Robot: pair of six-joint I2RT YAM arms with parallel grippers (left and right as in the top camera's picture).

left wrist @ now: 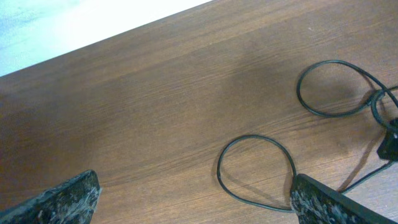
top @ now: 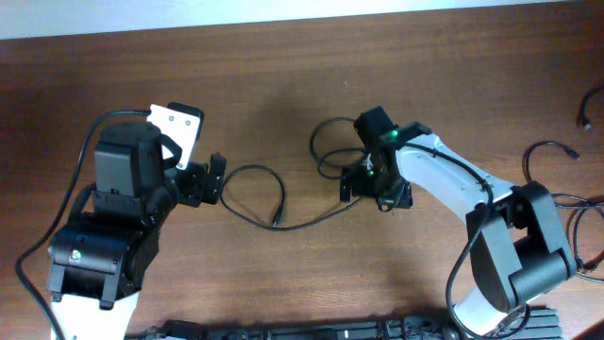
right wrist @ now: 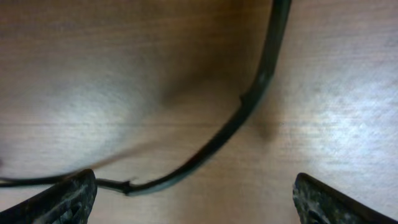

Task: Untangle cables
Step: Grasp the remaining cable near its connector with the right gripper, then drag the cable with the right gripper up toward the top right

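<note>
A thin black cable lies on the wooden table (top: 283, 76) between my arms. It makes a loop (top: 253, 194) with a small plug end (top: 276, 223), and its line runs right to smaller overlapping loops (top: 330, 146). My left gripper (top: 208, 179) is open just left of the loop. In the left wrist view (left wrist: 196, 208) the loop (left wrist: 255, 168) lies ahead, well below the right finger. My right gripper (top: 370, 187) is open, low over the small loops. In the right wrist view (right wrist: 196, 202) the cable (right wrist: 249, 106) crosses close in front of the open fingers, ungripped.
More loose black cables lie at the right edge of the table (top: 557, 149), (top: 587, 104), (top: 585, 227). A second loop (left wrist: 333, 87) and part of the right gripper (left wrist: 388, 146) show in the left wrist view. A black strip (top: 330, 331) runs along the front edge.
</note>
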